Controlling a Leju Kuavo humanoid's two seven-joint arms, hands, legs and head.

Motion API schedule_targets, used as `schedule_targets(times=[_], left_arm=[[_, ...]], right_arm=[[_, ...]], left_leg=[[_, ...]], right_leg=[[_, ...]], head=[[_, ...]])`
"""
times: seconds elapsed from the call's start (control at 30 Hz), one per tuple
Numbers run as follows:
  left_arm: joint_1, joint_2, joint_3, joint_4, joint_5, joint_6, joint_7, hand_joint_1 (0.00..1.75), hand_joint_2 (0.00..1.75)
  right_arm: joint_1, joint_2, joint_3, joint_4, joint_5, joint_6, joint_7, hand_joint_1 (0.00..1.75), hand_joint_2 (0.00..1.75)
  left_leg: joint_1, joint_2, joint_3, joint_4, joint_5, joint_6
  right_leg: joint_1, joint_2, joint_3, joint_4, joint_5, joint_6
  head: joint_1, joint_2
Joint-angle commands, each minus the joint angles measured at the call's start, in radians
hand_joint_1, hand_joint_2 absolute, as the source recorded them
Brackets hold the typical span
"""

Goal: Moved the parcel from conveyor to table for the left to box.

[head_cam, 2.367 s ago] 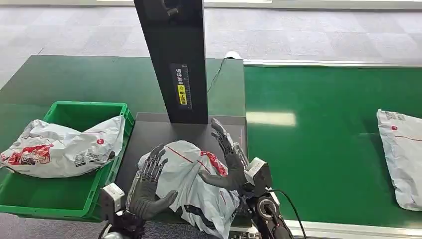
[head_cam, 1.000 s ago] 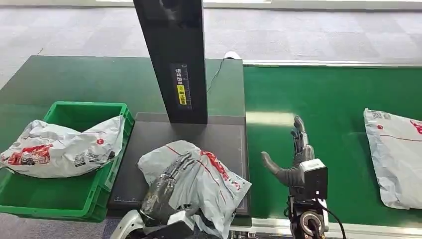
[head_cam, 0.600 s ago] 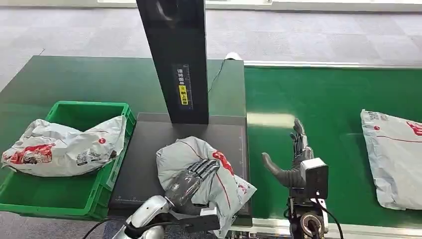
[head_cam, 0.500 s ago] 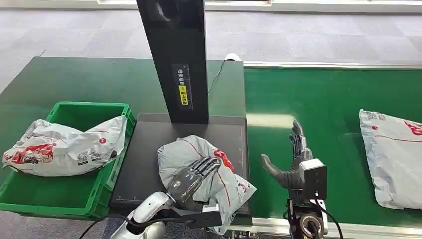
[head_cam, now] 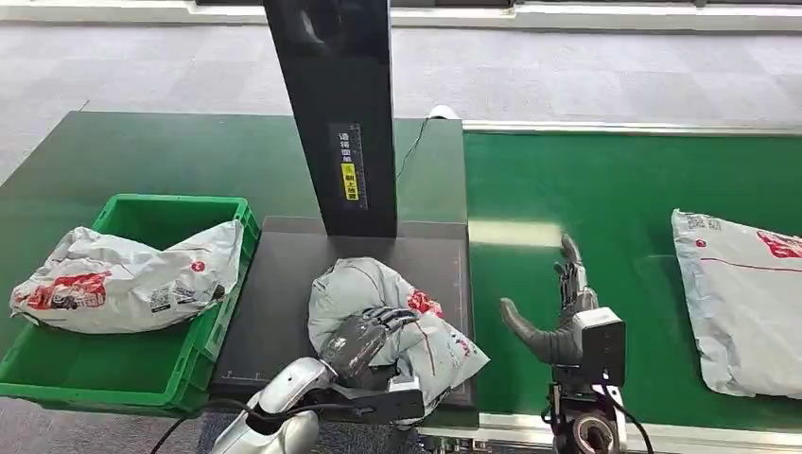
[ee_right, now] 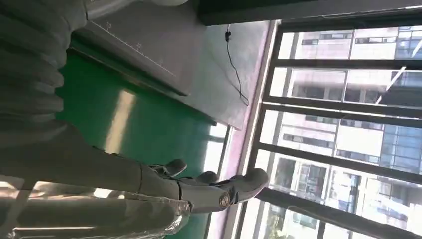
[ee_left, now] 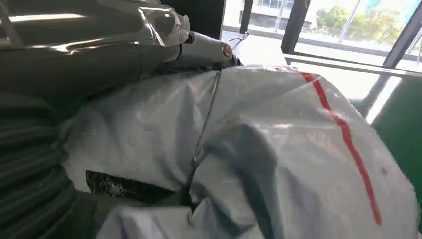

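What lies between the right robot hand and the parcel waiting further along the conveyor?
Only bare green conveyor belt lies between the right robot hand and the waiting parcel; the head view shows this stretch with nothing on it.

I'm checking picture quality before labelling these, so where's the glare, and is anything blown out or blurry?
Head view: sharp, with a pale glare patch on the conveyor belt. Left wrist view: the parcel is so close it looks soft, with bright window light behind. Right wrist view: turned on its side, windows bright and washed out, a glare streak on the belt.
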Motion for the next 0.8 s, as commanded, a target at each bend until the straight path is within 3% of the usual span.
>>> schedule_targets(times=[0.03, 0.3, 0.4, 0.5, 0.63, 0.73, 0.8], left_arm=[[-0.008, 0.036, 0.042, 0.048, -0.003, 0.121, -0.035, 1.75, 1.75], [-0.008, 0.043, 0.088, 0.006, 0.056, 0.169, -0.071, 1.75, 1.75], [0.031, 0.048, 0.163, -0.079, 0.073, 0.354, -0.086, 1.75, 1.75], [0.046, 0.047, 0.199, -0.153, 0.090, 0.445, -0.117, 1.75, 1.75], [0.048, 0.055, 0.204, -0.193, 0.084, 0.462, -0.121, 1.75, 1.75], [0.078, 0.061, 0.234, -0.279, 0.051, 0.662, -0.184, 1.75, 1.75], [0.108, 0.066, 0.259, -0.364, 0.016, 0.721, -0.207, 1.75, 1.75]], right_arm=[[0.008, 0.002, -0.031, -0.003, -0.001, 0.008, -0.006, 0.00, 1.75], [0.000, -0.009, -0.023, 0.001, -0.008, 0.007, -0.009, 0.00, 1.75], [0.003, -0.019, -0.001, -0.004, -0.017, 0.004, -0.024, 0.00, 1.75], [-0.015, -0.032, 0.014, 0.014, -0.025, -0.003, -0.024, 0.00, 1.75], [-0.029, -0.037, 0.020, 0.029, -0.032, -0.008, -0.024, 0.00, 1.75], [-0.036, -0.046, 0.044, 0.041, -0.048, -0.017, -0.028, 0.00, 1.75], [-0.044, -0.051, 0.058, 0.055, -0.054, -0.020, -0.030, 0.00, 1.75]], left_leg=[[0.000, 0.000, -0.005, 0.000, 0.001, 0.000], [0.000, 0.001, -0.008, 0.000, 0.001, 0.000], [0.000, 0.002, -0.010, 0.000, 0.001, 0.001], [0.001, 0.003, -0.012, 0.000, 0.000, 0.000], [0.001, 0.002, -0.015, 0.001, 0.000, 0.000], [0.001, 0.003, -0.015, 0.001, 0.000, 0.000], [0.001, 0.003, -0.016, 0.001, 0.000, 0.000]], right_leg=[[0.001, 0.002, -0.005, 0.000, 0.002, -0.001], [0.001, 0.003, -0.011, -0.001, 0.002, -0.001], [0.001, 0.004, -0.012, -0.001, 0.001, 0.000], [0.001, 0.004, -0.014, 0.000, 0.001, 0.000], [0.001, 0.003, -0.017, 0.000, 0.001, 0.000], [0.001, 0.005, -0.017, 0.000, 0.001, 0.000], [0.001, 0.005, -0.018, 0.000, 0.001, 0.000]], head=[[0.000, 0.000], [0.000, 0.000], [0.000, 0.000], [0.000, 0.000], [0.000, 0.000], [0.000, 0.000], [0.000, 0.000]])
